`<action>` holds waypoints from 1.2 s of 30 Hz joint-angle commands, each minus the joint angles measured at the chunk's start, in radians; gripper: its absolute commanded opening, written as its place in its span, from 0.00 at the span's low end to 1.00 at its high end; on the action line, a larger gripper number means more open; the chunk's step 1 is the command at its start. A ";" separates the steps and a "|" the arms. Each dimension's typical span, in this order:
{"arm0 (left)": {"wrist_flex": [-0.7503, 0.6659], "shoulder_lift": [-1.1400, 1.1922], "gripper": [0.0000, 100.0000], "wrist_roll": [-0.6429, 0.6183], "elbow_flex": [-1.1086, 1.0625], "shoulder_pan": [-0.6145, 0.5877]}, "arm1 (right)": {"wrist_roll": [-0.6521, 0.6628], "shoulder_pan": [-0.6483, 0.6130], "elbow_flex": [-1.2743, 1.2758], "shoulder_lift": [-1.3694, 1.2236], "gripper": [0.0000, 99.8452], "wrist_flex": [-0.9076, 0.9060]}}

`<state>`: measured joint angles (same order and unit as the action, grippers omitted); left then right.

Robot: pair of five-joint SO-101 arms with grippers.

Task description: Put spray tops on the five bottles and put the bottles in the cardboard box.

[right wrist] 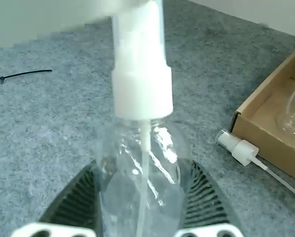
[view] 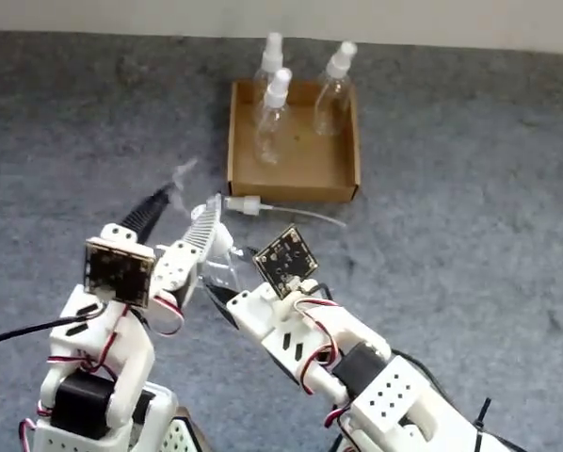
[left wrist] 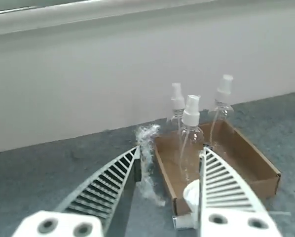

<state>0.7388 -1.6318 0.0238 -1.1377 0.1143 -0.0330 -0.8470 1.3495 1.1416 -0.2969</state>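
My right gripper (right wrist: 140,200) is shut on a clear bottle (right wrist: 140,168) with a white spray top (right wrist: 141,89) sitting on its neck. From above, this bottle (view: 220,268) is between the right gripper's fingers, close beside one finger of my left gripper (view: 189,200). The left gripper (left wrist: 169,153) is open and holds nothing. A loose spray top (view: 249,204) (right wrist: 236,145) with a long tube lies on the carpet just in front of the cardboard box (view: 343,179) (left wrist: 263,175) (right wrist: 258,123). Three capped bottles (view: 272,118) (left wrist: 191,131) stand in the box.
A scrap of crinkled clear plastic (view: 183,174) (left wrist: 147,165) clings to the tip of my left gripper's dark finger. A black cable tie (right wrist: 19,75) lies farther off on the carpet. A pale wall runs behind the box.
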 commanded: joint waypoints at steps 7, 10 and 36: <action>-0.041 0.170 0.14 -0.023 0.059 -0.104 | -0.002 0.012 -0.015 0.021 0.00 0.022; -0.072 0.246 0.14 -0.023 0.059 -0.102 | -0.002 0.012 -0.015 0.021 0.00 0.022; -0.003 0.035 0.14 -0.011 -0.070 -0.111 | -0.002 0.245 -0.079 0.015 0.00 0.021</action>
<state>0.7357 -1.5904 0.0222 -1.2022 0.0069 -0.0361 -0.7058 1.3495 1.1416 -0.2969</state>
